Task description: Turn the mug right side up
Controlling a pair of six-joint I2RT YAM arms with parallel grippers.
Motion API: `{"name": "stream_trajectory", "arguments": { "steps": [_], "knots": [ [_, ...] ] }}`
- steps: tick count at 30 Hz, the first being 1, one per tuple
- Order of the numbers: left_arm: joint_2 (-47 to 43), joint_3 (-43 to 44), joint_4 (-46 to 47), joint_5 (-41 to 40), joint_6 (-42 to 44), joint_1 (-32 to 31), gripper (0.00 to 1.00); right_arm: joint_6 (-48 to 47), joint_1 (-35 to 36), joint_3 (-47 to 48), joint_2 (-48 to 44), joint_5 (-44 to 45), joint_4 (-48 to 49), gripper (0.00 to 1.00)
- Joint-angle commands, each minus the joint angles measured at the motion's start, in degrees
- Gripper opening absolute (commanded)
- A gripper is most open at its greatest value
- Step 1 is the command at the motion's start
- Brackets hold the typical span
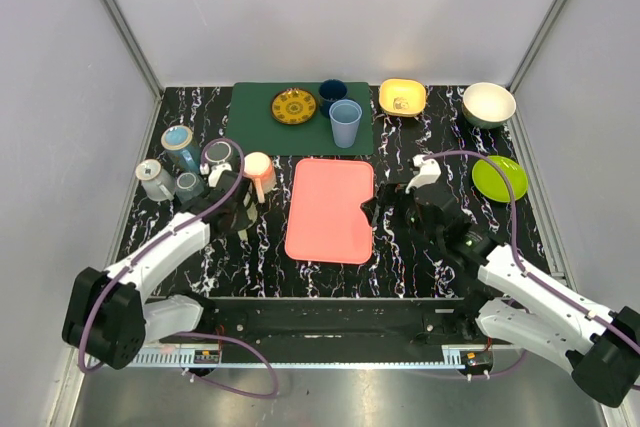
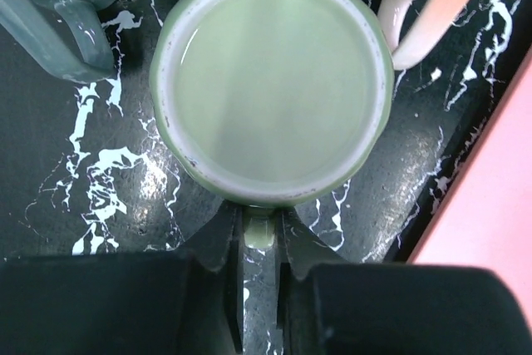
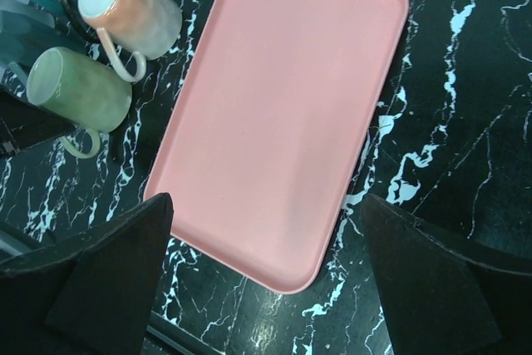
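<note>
A pale green mug [image 2: 270, 81] stands upside down on the black marble table, its flat base facing up; the right wrist view shows it too [image 3: 79, 97]. My left gripper [image 2: 259, 226] is shut on the mug's handle [image 2: 258, 237], with one finger on each side. In the top view the left gripper [image 1: 237, 209] covers the mug. My right gripper [image 3: 266, 230] is open and empty, above the near right corner of the pink tray [image 3: 283, 106], and also shows in the top view [image 1: 385, 209].
An orange mug [image 1: 259, 172] lies just behind the green one, and several teal and grey mugs [image 1: 180, 142] stand at the left. The pink tray [image 1: 332, 209] lies in the middle. At the back are a green mat [image 1: 255, 122], a blue cup [image 1: 345, 123], a yellow bowl [image 1: 402, 97], a white bowl [image 1: 488, 104] and a green plate [image 1: 499, 178].
</note>
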Motion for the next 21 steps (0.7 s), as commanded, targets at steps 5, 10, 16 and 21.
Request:
{"name": "stream_trajectory", "arguments": {
  "steps": [5, 10, 16, 21],
  "knots": [
    [-17.99, 5.79, 1.26, 9.19, -0.89, -2.63, 0.0, 0.76, -0.1, 2.26, -0.56, -10.43, 3.44, 0.97],
    [-27.68, 4.15, 14.57, 22.68, -4.83, -6.33, 0.0, 6.55, -0.1, 2.0, -0.21, -24.45, 12.04, 0.97],
    [-34.2, -3.33, 40.58, 36.59, -14.84, -6.33, 0.0, 20.17, -0.1, -1.07, 0.67, -39.32, 33.75, 0.94],
    [-30.77, -6.94, 57.49, 42.42, -24.35, -6.33, 0.0, 25.89, -0.19, -0.9, 2.87, -42.34, 43.17, 0.89]
  ]
}}
